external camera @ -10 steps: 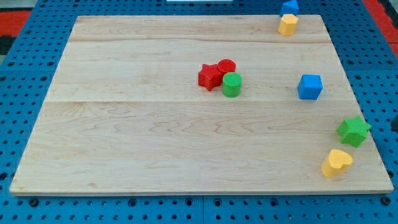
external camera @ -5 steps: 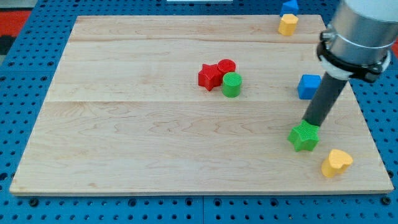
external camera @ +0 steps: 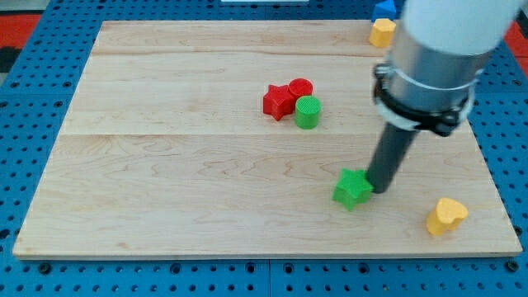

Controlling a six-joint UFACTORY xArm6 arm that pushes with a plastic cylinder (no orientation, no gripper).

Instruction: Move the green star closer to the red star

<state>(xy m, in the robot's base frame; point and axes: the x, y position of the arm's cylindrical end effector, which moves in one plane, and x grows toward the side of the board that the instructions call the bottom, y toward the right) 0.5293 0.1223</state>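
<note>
The green star (external camera: 351,189) lies on the wooden board, right of centre and low in the view. My tip (external camera: 377,189) touches its right side. The red star (external camera: 279,101) sits near the board's middle, up and to the left of the green star, in a cluster with a red cylinder (external camera: 300,87) and a green cylinder (external camera: 308,112). The arm's grey body hides the blue cube that stood to the right.
A yellow heart-shaped block (external camera: 446,215) lies near the board's bottom right corner. Another yellow block (external camera: 381,32) and a blue block (external camera: 384,8) sit at the top right edge. The wooden board (external camera: 165,165) rests on a blue pegboard.
The arm came in from the right and pushed the green star leftward from the board's right edge, closer to the red star. The arm now covers the blue cube.
</note>
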